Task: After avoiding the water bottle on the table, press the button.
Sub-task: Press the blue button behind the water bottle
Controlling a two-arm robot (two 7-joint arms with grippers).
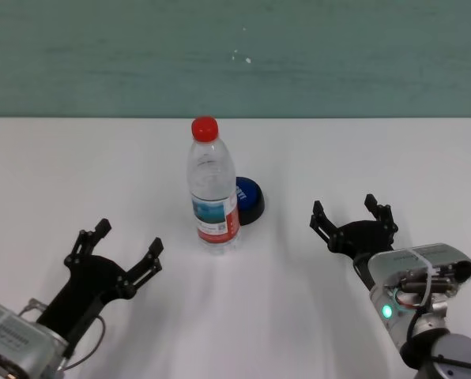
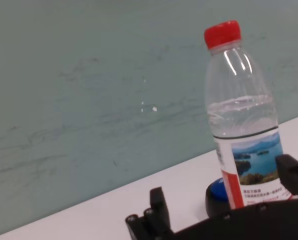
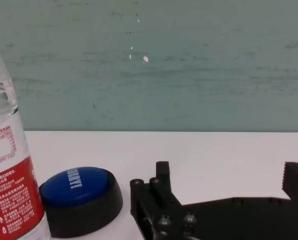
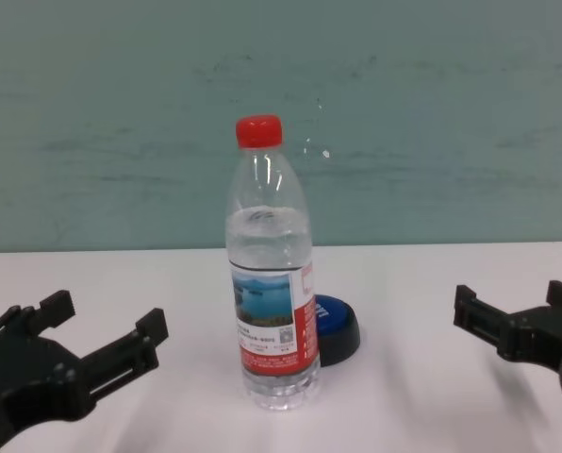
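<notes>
The water bottle (image 1: 213, 189) stands upright near the centre of the head view on the white worktop (image 1: 77, 174), red cap on top and its red-and-white label with the blue lake picture around the lower body. It is partly filled with clear water. The button (image 1: 249, 199) sits just behind and to the right of the bottle in that view, its blue dome on a black base, partly hidden by the bottle's lower half. Whether the two touch cannot be told.

In the chest view the bottle (image 4: 271, 274) rises at mid-frame, and the button (image 4: 338, 329) peeks out low at its right side, far shorter than the bottle.

The left gripper (image 1: 127, 250) lies in the lower left of the head view, over the worktop, well apart from the bottle, its jaws spread wide and holding nothing. The right gripper (image 1: 348, 215) is in the lower right of the frame, to the right of the button and clear of it, jaws likewise wide apart and empty.

The right wrist view shows the button (image 3: 78, 198) at lower left, white lettering on its blue top, with the edge of the bottle (image 3: 11, 190) beside it. Behind the worktop runs a teal wall (image 1: 235, 55) with a few pale marks.
</notes>
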